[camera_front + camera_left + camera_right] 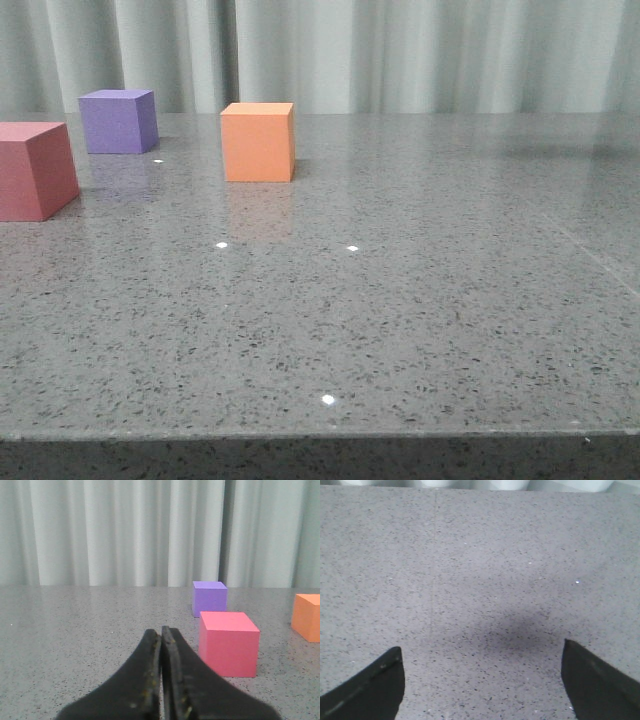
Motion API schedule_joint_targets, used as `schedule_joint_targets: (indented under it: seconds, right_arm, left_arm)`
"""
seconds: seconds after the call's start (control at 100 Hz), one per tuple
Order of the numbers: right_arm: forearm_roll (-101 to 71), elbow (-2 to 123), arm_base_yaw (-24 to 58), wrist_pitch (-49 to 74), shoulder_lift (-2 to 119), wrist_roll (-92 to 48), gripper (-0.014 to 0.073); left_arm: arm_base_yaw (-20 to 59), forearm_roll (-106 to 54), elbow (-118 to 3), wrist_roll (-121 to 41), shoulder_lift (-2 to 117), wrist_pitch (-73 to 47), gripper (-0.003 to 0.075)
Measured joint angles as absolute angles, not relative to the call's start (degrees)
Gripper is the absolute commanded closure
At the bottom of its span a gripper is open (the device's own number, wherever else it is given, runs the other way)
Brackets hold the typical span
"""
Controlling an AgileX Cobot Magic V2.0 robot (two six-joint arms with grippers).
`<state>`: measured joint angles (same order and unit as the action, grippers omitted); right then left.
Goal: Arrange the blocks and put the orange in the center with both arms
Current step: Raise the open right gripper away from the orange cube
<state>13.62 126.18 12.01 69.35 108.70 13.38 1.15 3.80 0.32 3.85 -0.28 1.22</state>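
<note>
Left claw (161, 680) clenched, fingers pressed flat against each other with nothing between, held low over the desk (75, 630) and pointed toward the curtain (125, 530). Just past those tips and off to one side, toward the orange cube: red-pink cube (229, 643), nearest of the three, apart from the fingers, not touched. Behind the red-pink cube, closer to the curtain: purple cube (209, 598). Farther out to the same side as seen from the red-pink cube, cut by the picture's edge: orange cube (307, 616).

Right claw (482, 680) released, fingers spread wide, only speckled grey desk and a soft shadow between them; no cube anywhere in that wrist view.

From the front: red-pink cube (35, 170) at the far left edge, purple cube (118, 121) behind it and slightly right, orange cube (258, 141) well to the right of the red-pink cube and standing alone, all three upright on the desk (400, 320). Neither claw visible in the front view.

Deciding relation: all three cubes on the left arm's side, orange farthest from the red-pink cube toward the middle. Probably left arm nearer to every cube; right arm's distance to the orange cube impossible to judge. No long axis to reckon with, cubes being equal on all sides. Task apparently at its start: no row formed, orange at one end rather than between the others. Likely need: opening the left claw before any grasp.
</note>
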Motion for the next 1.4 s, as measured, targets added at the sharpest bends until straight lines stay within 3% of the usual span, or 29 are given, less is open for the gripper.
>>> schedule_joint_targets:
  seconds: [0.33,0.84,1.07,1.3,1.4]
  right_arm:
    - [13.5,92.9,8.7,47.5,94.0,13.5,-0.0033]
    - [13.5,44.3,6.6,14.6,55.4,13.7,-0.0033]
    - [13.5,32.3,6.6,10.7,38.9,13.7,-0.0033]
    - [13.6,28.0,6.6,11.7,28.0,13.7,-0.003]
    - [13.6,27.7,6.6,14.7,26.9,13.7,0.0023]
  left_arm:
    - [1.1,3.8,0.3,3.8,-0.3,1.2,0.0741]
    - [1.1,3.8,0.3,3.8,-0.3,1.2,0.0741]
    - [1.1,3.8,0.3,3.8,-0.3,1.2,0.0741]
    - [1.1,3.8,0.3,3.8,-0.3,1.2,0.0741]
    - [1.1,3.8,0.3,3.8,-0.3,1.2,0.0741]
